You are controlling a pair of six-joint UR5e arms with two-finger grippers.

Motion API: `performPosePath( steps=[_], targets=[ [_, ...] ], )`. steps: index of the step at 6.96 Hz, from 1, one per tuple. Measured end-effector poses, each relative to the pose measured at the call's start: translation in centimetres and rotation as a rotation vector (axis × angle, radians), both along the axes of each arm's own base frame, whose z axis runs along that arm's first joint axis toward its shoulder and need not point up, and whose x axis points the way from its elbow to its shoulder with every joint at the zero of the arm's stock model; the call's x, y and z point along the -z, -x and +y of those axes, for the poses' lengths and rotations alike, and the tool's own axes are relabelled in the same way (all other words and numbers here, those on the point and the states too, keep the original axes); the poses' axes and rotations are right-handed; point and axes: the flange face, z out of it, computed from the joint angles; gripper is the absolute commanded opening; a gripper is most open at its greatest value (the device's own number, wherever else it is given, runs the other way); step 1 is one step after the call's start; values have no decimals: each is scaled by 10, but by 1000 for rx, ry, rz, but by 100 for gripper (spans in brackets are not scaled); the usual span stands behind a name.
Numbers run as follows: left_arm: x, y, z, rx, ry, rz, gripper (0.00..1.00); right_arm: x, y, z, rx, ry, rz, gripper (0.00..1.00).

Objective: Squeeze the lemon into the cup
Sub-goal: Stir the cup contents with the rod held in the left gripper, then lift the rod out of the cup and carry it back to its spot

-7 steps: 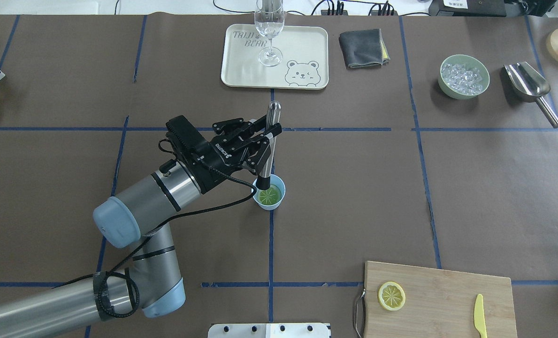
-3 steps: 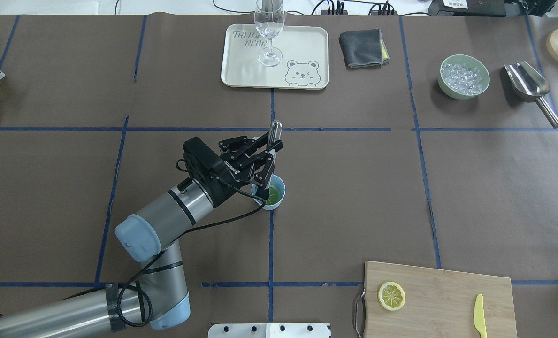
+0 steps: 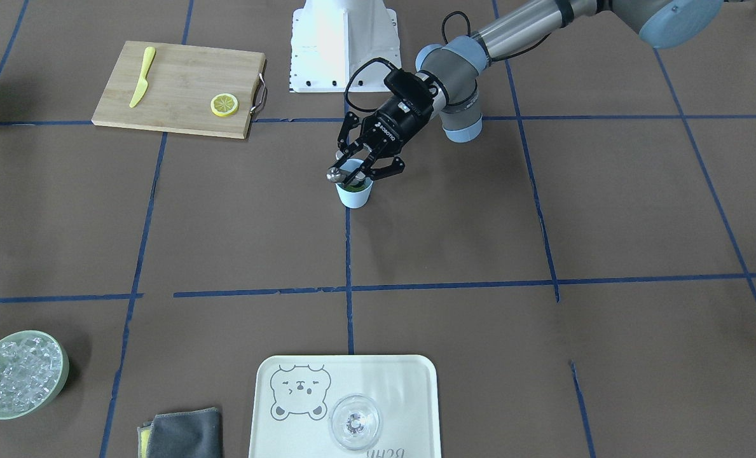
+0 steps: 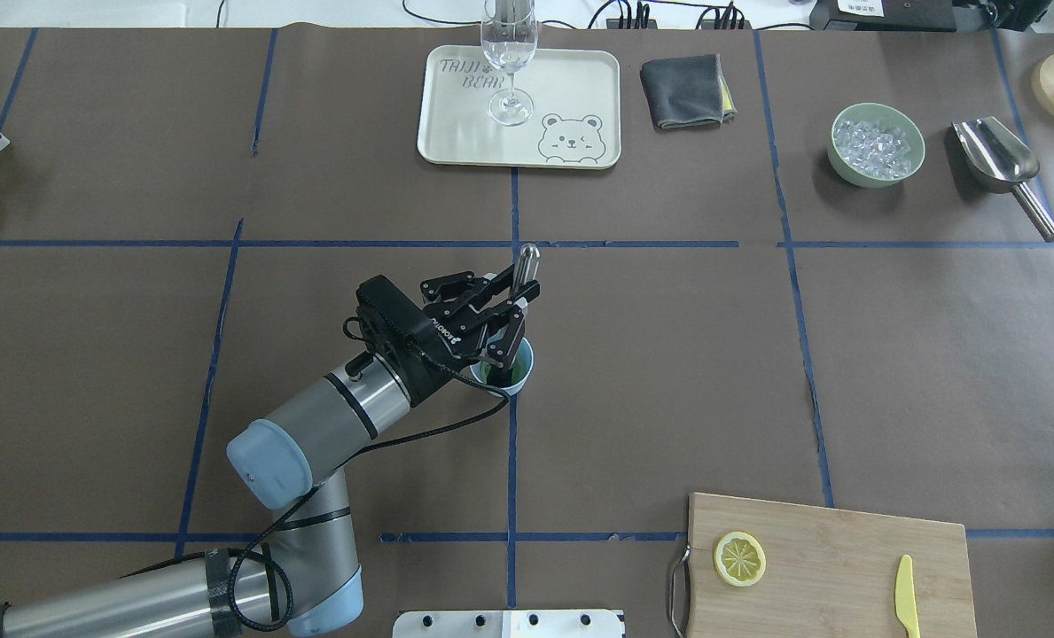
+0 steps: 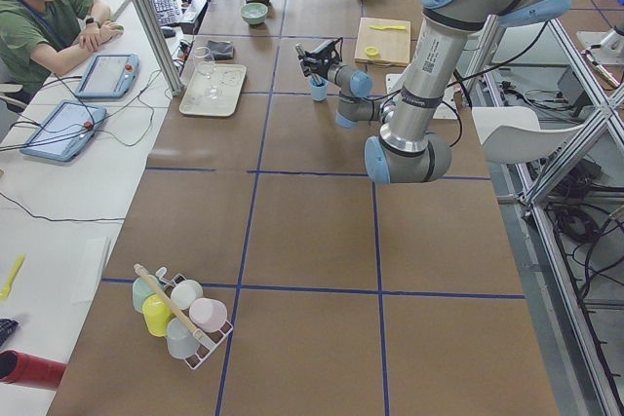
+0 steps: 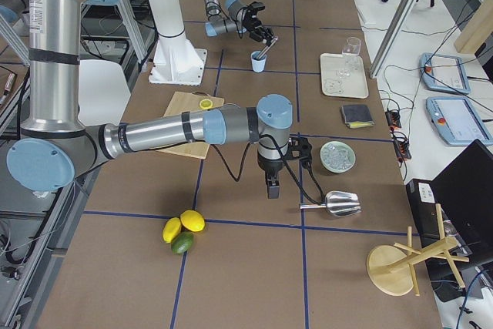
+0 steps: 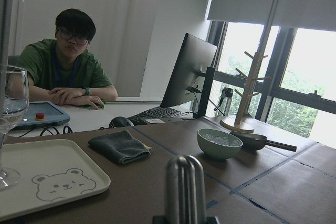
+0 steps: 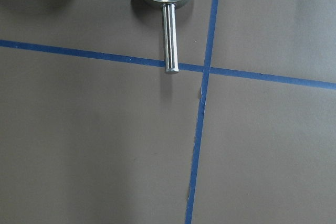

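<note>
Left arm stretched forward over worktop; left end effector (image 4: 515, 307) clamped on tilted metal rod (image 4: 528, 262) entering cup (image 3: 355, 195); right end effector (image 6: 271, 192): grip state cannot be told.

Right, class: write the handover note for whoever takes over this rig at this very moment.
Left end effector: shut on the metal rod, its lower end down inside the cup.
Right end effector: above the table by the scoop; open or shut cannot be told.
Lemon slice: in the cup under the rod, looking greenish. A second slice lies on the cutting board.
Done: slice in cup, rod in place.
Left: probably finish pressing, then lift the rod out.
</note>
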Motion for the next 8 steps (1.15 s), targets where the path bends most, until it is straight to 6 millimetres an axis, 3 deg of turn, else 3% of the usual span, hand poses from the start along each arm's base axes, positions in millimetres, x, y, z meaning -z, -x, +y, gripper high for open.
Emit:
performPosePath(
  steps=[2,3,5,6,8],
  targets=[
    [36,29,-1,16,-33,69,0,-1,0,0,0,3,0,100],
    [51,48,-12,19,-57,65,0,-3,0,0,1,5,0,100],
    [68,89,-57,-24,-73,-66,0,-8,0,0,4,14,0,100],
    [58,113,-84,-76,-39,-176,0,-10,0,1,5,17,0,100],
    [21,175,-130,-246,124,-452,0,-12,0,2,6,21,0,100]
  ],
)
